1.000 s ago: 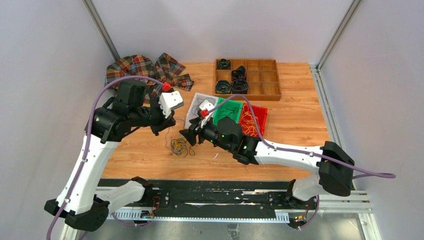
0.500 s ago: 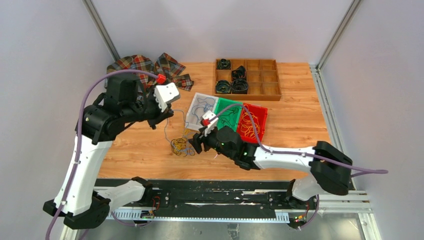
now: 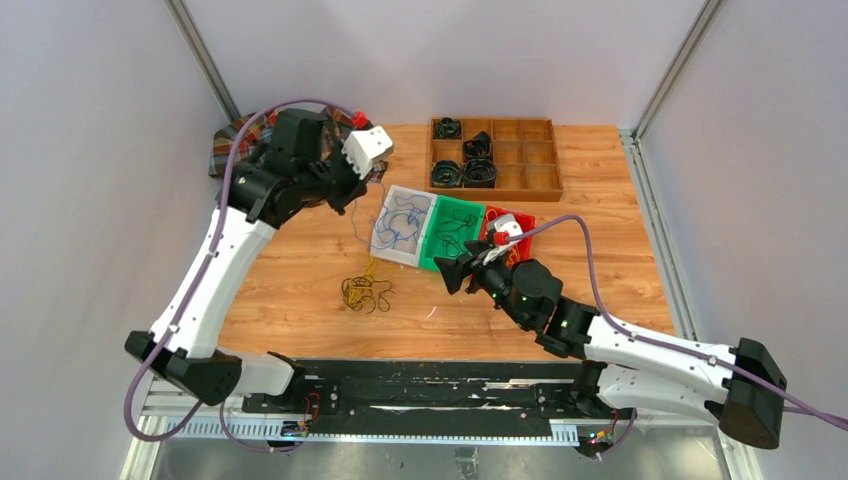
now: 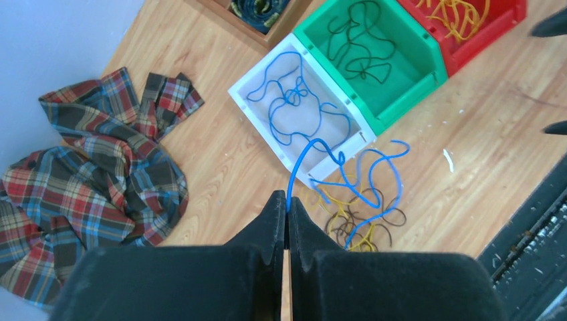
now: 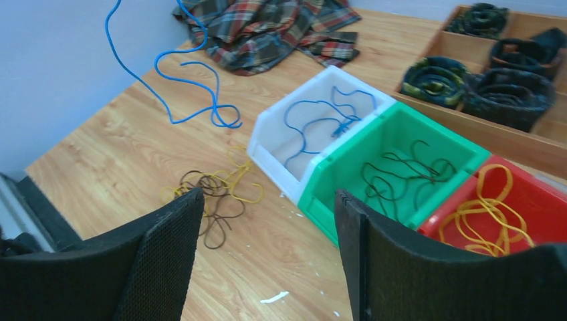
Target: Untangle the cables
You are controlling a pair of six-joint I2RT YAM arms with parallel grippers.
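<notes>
A small clump of yellow and dark brown cables (image 3: 366, 292) lies on the wooden table, and it also shows in the left wrist view (image 4: 358, 221) and the right wrist view (image 5: 214, 190). My left gripper (image 3: 352, 192) is raised above the table to the left of the white bin. It is shut (image 4: 287, 200) on one end of a blue cable (image 4: 301, 157). That cable hangs in loops (image 5: 175, 73) with its low end over the clump. My right gripper (image 3: 452, 272) is open and empty (image 5: 267, 197), to the right of the clump.
A white bin (image 3: 382, 243) holds blue cable, a green bin (image 3: 432, 262) dark cable, a red bin (image 3: 527, 232) yellow cable. A wooden compartment tray (image 3: 548, 185) with thick black coils stands behind them. A plaid cloth (image 4: 87, 167) lies at the far left.
My left gripper has moved toward the far side of the table with the blue cable, drawing it up out of the clump. My right gripper has drawn back to the right, away from the clump.
</notes>
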